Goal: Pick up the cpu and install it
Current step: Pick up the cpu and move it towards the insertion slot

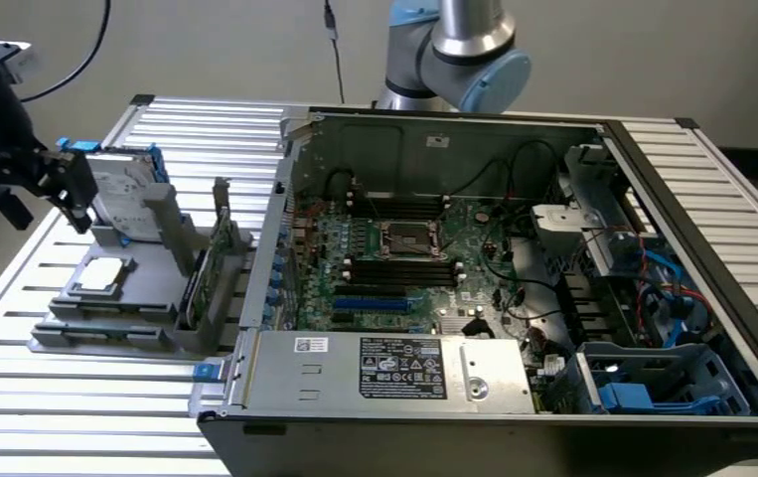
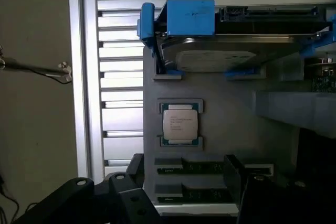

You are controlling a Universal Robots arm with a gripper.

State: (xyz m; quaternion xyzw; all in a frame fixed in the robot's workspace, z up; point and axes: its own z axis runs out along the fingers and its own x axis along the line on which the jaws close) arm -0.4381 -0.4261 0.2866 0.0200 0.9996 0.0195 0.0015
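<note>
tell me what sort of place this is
Probably a robotics lab bench set up for computer assembly: an open PC case with its motherboard exposed, a grey fixture holding a cpu and a hard drive, and a robot arm at a slatted metal table.

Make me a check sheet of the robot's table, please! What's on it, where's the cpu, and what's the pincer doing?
Surface: slatted metal table, carrying a grey holder and an open computer case.
Job's things: cpu lies flat in the holder, untouched; socket sits mid-board in the case.
Clutter: hard drive in blue brackets, held in the holder beside the cpu.
Pincer: open, holding nothing, hovering over the holder.
Cables: black cable hangs by the wall; blue cables inside the case.
Surroundings: pale wall; arm base behind the case.
</note>
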